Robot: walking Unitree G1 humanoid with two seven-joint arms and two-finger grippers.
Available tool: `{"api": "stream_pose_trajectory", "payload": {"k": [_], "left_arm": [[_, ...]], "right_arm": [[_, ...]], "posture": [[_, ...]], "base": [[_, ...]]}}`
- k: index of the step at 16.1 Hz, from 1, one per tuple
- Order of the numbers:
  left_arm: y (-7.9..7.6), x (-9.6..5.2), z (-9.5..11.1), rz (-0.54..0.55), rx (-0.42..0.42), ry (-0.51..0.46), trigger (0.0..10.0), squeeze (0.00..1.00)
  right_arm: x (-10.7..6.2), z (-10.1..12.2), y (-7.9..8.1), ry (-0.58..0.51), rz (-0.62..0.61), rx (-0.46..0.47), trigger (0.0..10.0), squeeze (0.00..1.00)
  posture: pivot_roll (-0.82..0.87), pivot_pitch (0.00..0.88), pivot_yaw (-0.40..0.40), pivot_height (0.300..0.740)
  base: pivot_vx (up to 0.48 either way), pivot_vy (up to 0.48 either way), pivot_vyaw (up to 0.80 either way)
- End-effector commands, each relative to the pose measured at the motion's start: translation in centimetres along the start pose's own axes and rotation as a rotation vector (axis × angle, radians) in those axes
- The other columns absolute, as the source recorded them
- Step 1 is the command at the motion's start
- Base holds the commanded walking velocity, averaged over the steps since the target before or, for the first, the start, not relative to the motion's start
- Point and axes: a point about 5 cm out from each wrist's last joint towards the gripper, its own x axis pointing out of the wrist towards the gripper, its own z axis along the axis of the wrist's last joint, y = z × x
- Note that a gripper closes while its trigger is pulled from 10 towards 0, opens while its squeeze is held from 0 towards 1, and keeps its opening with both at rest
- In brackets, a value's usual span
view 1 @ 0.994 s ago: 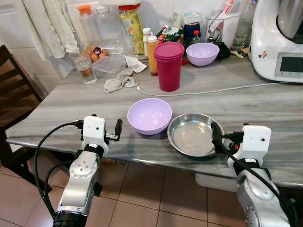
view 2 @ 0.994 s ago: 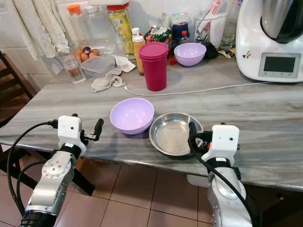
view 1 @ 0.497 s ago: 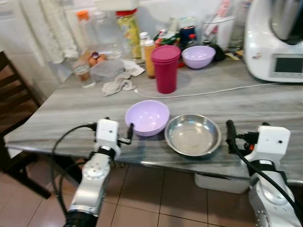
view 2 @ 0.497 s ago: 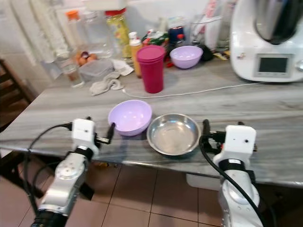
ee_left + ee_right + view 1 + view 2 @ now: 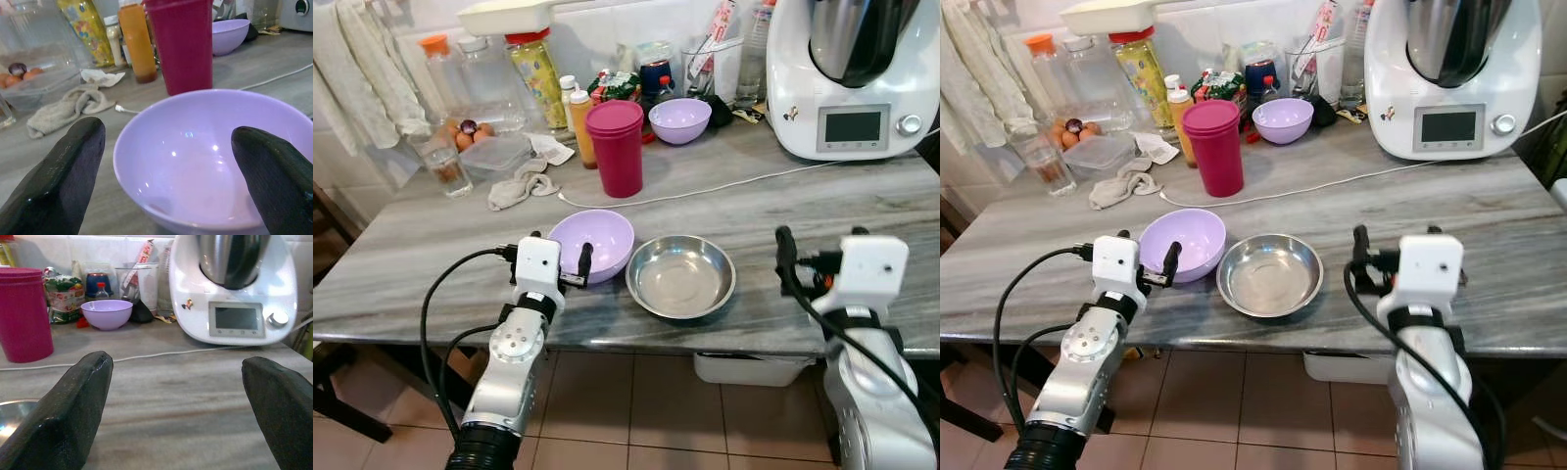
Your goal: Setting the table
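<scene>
- Left gripper (image 5: 166, 161): fingers spread wide, lined up on the near lilac bowl (image 5: 592, 244), lower centre-left of the head view. Nothing held. In the wrist view one finger (image 5: 58, 176) sits outside the bowl's wall, the other (image 5: 274, 181) over the bowl's inside; can't tell if either touches.
- Right gripper (image 5: 176, 396): fingers also wide apart, empty, hovering over bare table (image 5: 842, 196) at lower right, well clear of the steel dish (image 5: 680, 276).
- Lilac bowl looks like thin plastic: light, stiff enough, glossy, so probably slippery. Not fragile. My call: pinch the rim wall, one finger inside and one outside; spanning the full width risks it squirting out.
- Steel dish sits just beside the bowl, rims nearly touching. Shallow, low lip, slick metal, so hard to pinch; grab the raised edge.
- Magenta tumbler (image 5: 615, 147) and second lilac bowl (image 5: 679, 119) stand at upper centre, by a white cable (image 5: 724, 184).
</scene>
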Motion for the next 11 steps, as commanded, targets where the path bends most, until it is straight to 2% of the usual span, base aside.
{"api": "stream_pose_trajectory", "payload": {"k": [1, 4, 5, 9, 11], "left_arm": [[0.7, 0.0, 0.1, 0.039, 0.019, -0.001, 10.0, 0.00], [1.6, -0.1, 0.4, 0.080, 0.049, -0.008, 10.0, 0.00], [2.4, -0.6, 0.3, 0.089, 0.079, -0.008, 10.0, 0.00], [4.7, -1.7, 0.4, 0.145, 0.159, -0.018, 10.0, 0.00], [4.2, -1.6, 0.1, 0.119, 0.137, -0.003, 10.0, 0.00]], "right_arm": [[0.3, 0.2, 0.7, -0.010, 0.030, 0.010, 10.0, 0.00], [0.5, 0.5, 1.1, -0.026, 0.059, 0.001, 10.0, 0.00], [0.4, 0.5, 1.1, -0.020, 0.046, 0.014, 10.0, 0.00], [-0.2, 0.0, 1.9, 0.000, 0.068, 0.026, 10.0, 0.00], [-0.1, -0.1, 2.2, -0.001, 0.083, 0.037, 10.0, 0.00]], "posture": [[-0.37, 0.000, 0.115, 0.740], [-0.36, 0.000, 0.121, 0.740], [-0.36, 0.000, 0.125, 0.740], [-0.33, 0.000, 0.116, 0.740], [-0.33, 0.000, 0.114, 0.740]], "base": [[0.000, 0.000, 0.00], [0.000, 0.000, 0.00], [0.000, 0.000, 0.00], [0.000, 0.000, -0.58], [0.000, 0.000, -0.24]]}}
